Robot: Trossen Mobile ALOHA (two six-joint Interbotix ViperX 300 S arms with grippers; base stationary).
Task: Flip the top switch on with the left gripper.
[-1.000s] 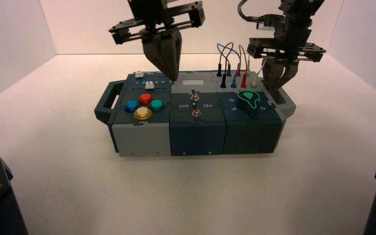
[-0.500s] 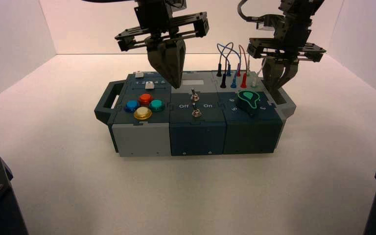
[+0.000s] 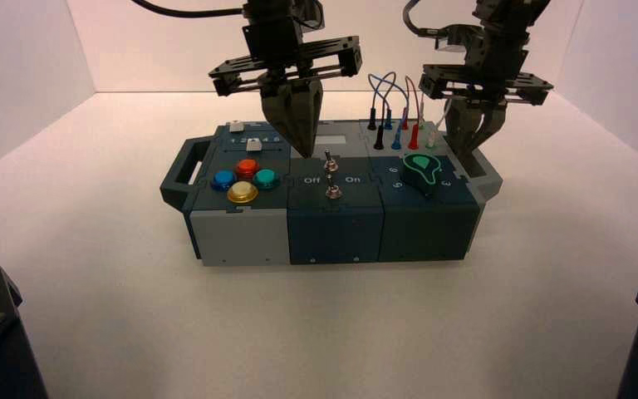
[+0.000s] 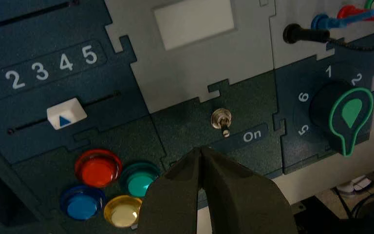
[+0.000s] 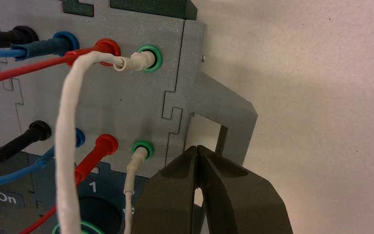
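The top switch (image 3: 329, 158) is a small silver toggle on the box's dark middle panel, just in front of the pale grey plate (image 3: 326, 131). In the left wrist view the top switch (image 4: 221, 119) stands beside the "On" lettering. My left gripper (image 3: 306, 153) hangs shut with its point just left of the switch and slightly above the panel, not touching it. In its own view, the left gripper (image 4: 202, 148) has both fingers meeting in a point short of the toggle. The second toggle (image 3: 331, 193) sits nearer the front edge. My right gripper (image 3: 468, 151) hovers shut over the box's right handle.
Red, blue, green and yellow buttons (image 3: 243, 178) lie left of the switches, behind them a white slider (image 4: 66, 113) under the numbers 1 to 5. A green-marked knob (image 3: 423, 170) and plugged wires (image 3: 395, 116) fill the right part. Dark blocks stand at both front corners.
My left gripper has moved right and down, from over the slider panel's edge to just beside the top switch. The right arm has not moved.
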